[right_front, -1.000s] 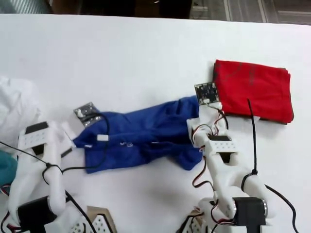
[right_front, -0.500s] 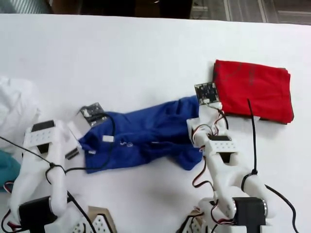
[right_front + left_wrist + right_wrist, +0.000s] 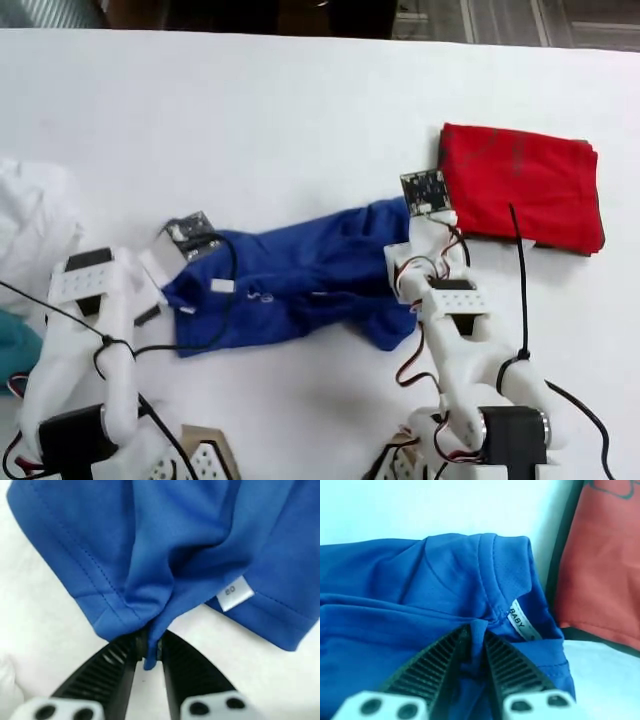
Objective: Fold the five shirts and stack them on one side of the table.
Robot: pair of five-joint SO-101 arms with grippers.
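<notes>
I have the blue shirt (image 3: 300,290) lying crumpled across the middle of the table (image 3: 250,120), stretched between my two arms. The left claw (image 3: 150,641) is pressed together on a bunched fold at the shirt's hem corner, with a tongue of cloth poking out between the jaws. The right claw (image 3: 475,634) is pinching the other end just beside the collar, near the neck label (image 3: 517,620). Its jaws are close, with blue cloth between them.

The red shirt (image 3: 525,190) is folded flat on the right side of the table, just beyond the right claw. That looks like the start of the stack. A white garment (image 3: 30,215) and something teal (image 3: 12,345) sit at the left edge, apart from the blue shirt.

I judge the cloth to be thin, light and limp. It will sag and wrinkle wherever nothing holds it, and it may slide a little on the smooth tabletop. The hem and collar are stitched double, so they are the firmest places to grip, and I would rather hold those seams than loose single cloth. The left pinch gathers several layers, so the fabric may spread unevenly when I pull it taut. With a hold at each end, I think a gentle outward stretch should flatten the shirt for folding. A hard tug could slip the cloth out of the jaws.
</notes>
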